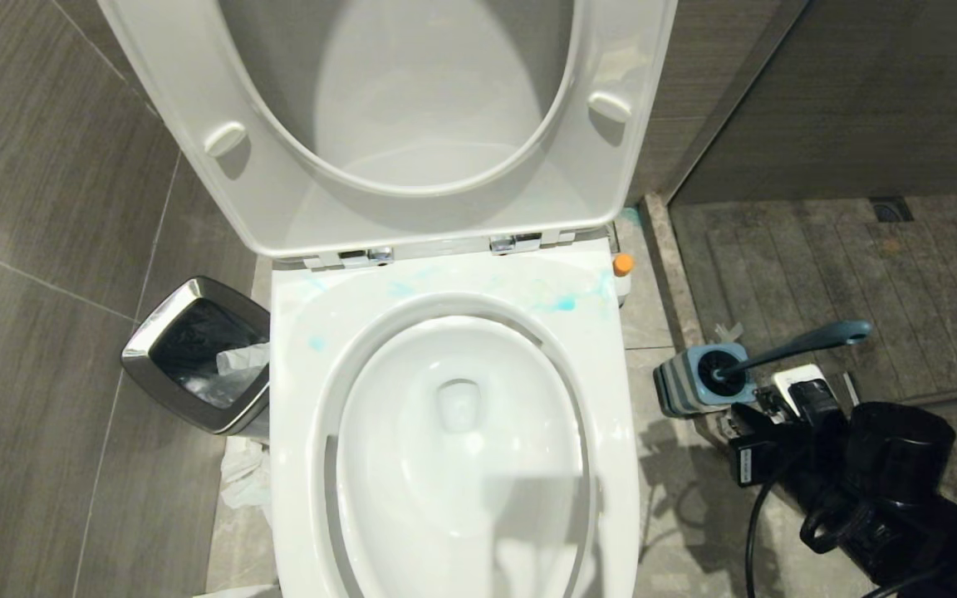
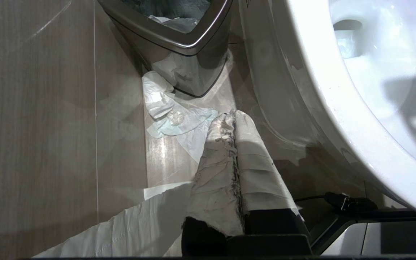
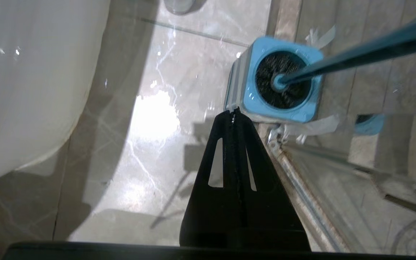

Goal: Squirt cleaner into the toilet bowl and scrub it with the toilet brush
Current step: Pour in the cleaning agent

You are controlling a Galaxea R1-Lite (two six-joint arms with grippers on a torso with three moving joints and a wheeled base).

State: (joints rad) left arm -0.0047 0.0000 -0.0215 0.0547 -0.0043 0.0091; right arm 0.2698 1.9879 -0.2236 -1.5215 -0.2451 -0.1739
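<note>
The cleaner point(image 1: 623, 274) stands behind the toilet bowl point(image 1: 453, 448), at its right rear corner; only the orange cap and a little white body show, the rest is hidden by the bowl's rim. The near end of the bowl is cut off by the picture's lower edge. The black head of the toilet brush point(image 1: 786, 347) sits sunk in its holder point(image 1: 689, 384), so the bristles are mostly hidden. The waste bin point(image 1: 164, 332), left of the bowl, is partly covered by it.

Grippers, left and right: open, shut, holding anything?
Left gripper: shut, empty, low beside the toilet bowl.
Right gripper: shut, empty, near the toilet brush.
</note>
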